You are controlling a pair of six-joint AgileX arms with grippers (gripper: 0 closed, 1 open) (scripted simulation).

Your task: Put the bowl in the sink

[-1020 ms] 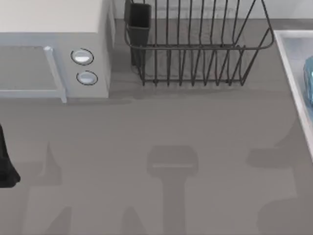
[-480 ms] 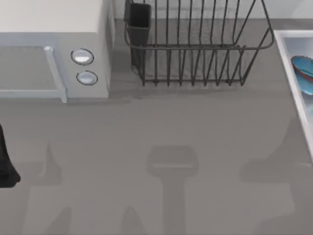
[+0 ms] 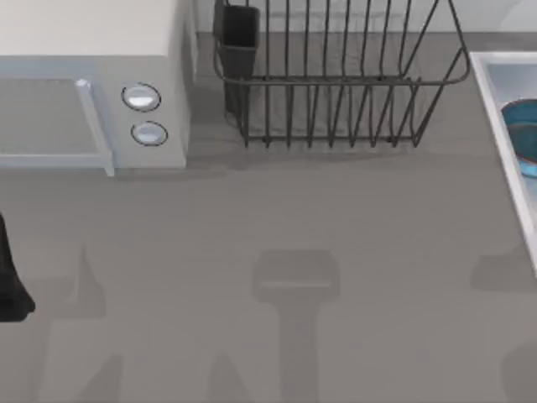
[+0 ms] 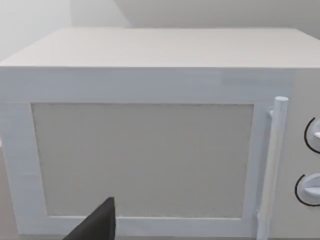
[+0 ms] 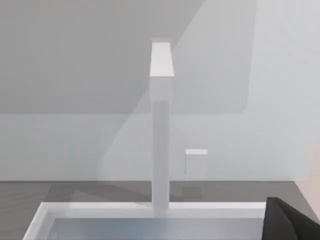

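I take the sink (image 3: 495,101) as my landmark, the pale basin with a raised white rim at the right edge of the top view, where most of it is cut off by the frame. Nearest to me, my left arm sits parked at the far left edge of the counter (image 3: 277,218), well apart from the sink, a dark piece of it showing there; my left gripper (image 4: 97,225) shows as one black finger tip in front of the microwave (image 4: 150,150) door, and I cannot tell whether its fingers are apart or together. My right gripper (image 5: 290,220) shows as a single dark finger at the near rim of the sink, facing the white faucet (image 5: 161,125) that stands upright at the far rim, with a small white block (image 5: 196,164) beside it; here too I cannot tell how the fingers stand. The bowl (image 3: 522,134) lies inside the sink, free of both grippers, its blue wall and dark inside partly cut by the frame edge; it is round, so it has no long axis, and it seems to sit mouth up, though I cannot be sure it is level. Left of the sink, the grey counter is a broad open stretch crossed by soft shadows. Farther back and left of the sink stands the black wire dish rack (image 3: 336,84), near the sink's rim but apart from it, and beyond that the microwave.
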